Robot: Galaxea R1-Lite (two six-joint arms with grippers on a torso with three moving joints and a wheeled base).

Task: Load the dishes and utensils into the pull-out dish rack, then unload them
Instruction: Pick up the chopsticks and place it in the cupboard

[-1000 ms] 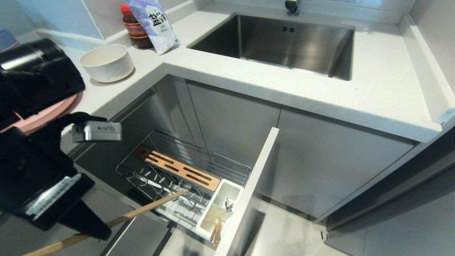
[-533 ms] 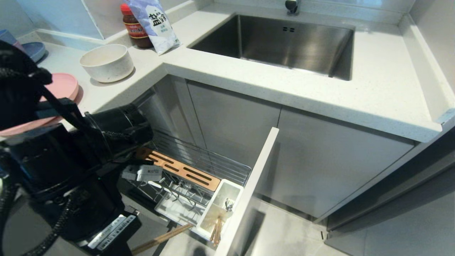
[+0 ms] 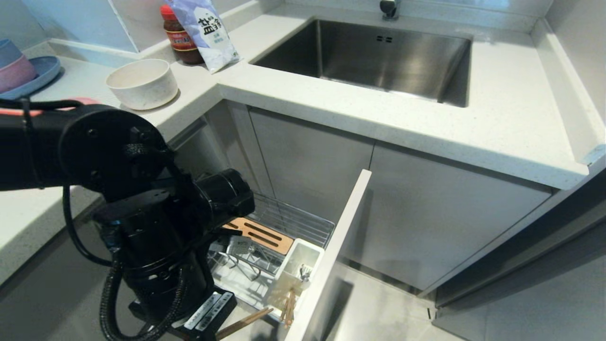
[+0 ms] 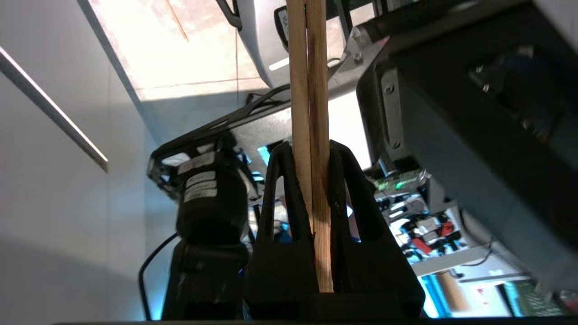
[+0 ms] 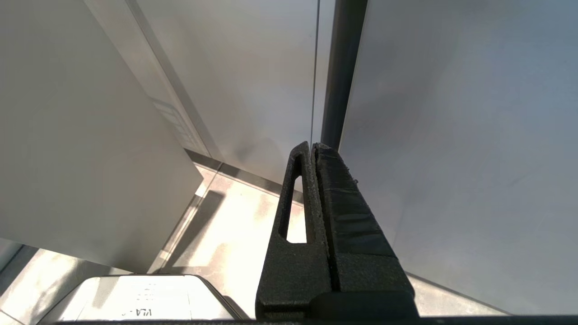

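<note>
My left gripper [image 4: 311, 149] is shut on the pair of wooden chopsticks [image 4: 309, 90], which lie side by side between its fingers. In the head view the left arm [image 3: 156, 222] hangs over the pull-out dish rack [image 3: 293, 220]. The chopsticks' end [image 3: 244, 322] pokes out below it, beside the near end of the white cutlery holder [image 3: 303, 258]. A silver utensil [image 3: 304, 272], seemingly the fork, stands in that holder. The cream bowl [image 3: 142, 83] sits on the counter. Only a sliver of the pink plate [image 3: 78, 101] shows behind the arm. My right gripper [image 5: 312, 146] is shut and empty, parked by the cabinet fronts.
The rack's pale front panel [image 3: 331, 255] stands out into the floor space. On the counter are a blue plate [image 3: 45, 71] with stacked bowls, a sauce jar [image 3: 180, 35] and a salt bag [image 3: 206, 28]. The steel sink [image 3: 378, 57] lies behind.
The left arm has swung from the counter side over and down onto the rack. The chopsticks went with it, and their end now lies low by the holder's near end.
</note>
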